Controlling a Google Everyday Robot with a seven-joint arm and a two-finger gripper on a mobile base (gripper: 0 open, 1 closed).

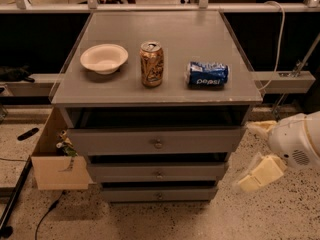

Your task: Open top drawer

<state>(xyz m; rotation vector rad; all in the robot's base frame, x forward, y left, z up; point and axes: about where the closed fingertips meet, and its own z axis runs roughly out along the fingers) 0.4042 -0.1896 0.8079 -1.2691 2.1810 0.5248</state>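
Observation:
The top drawer [120, 142] is the widest grey front of three, with a small round metal knob [158, 144] at its centre. A dark gap shows above it under the cabinet top. My gripper [257, 150] is to the right of the cabinet, level with the top and middle drawers and apart from them. Its cream fingers [261, 173] are spread open and hold nothing. The white wrist [297, 143] is at the right edge.
On the cabinet top [160, 26] stand a white bowl [103, 58], an upright tan can [151, 64] and a blue Pepsi can [207, 74] lying on its side. Two narrower drawers [158, 173] are below. A cardboard box [56, 161] sits at the left.

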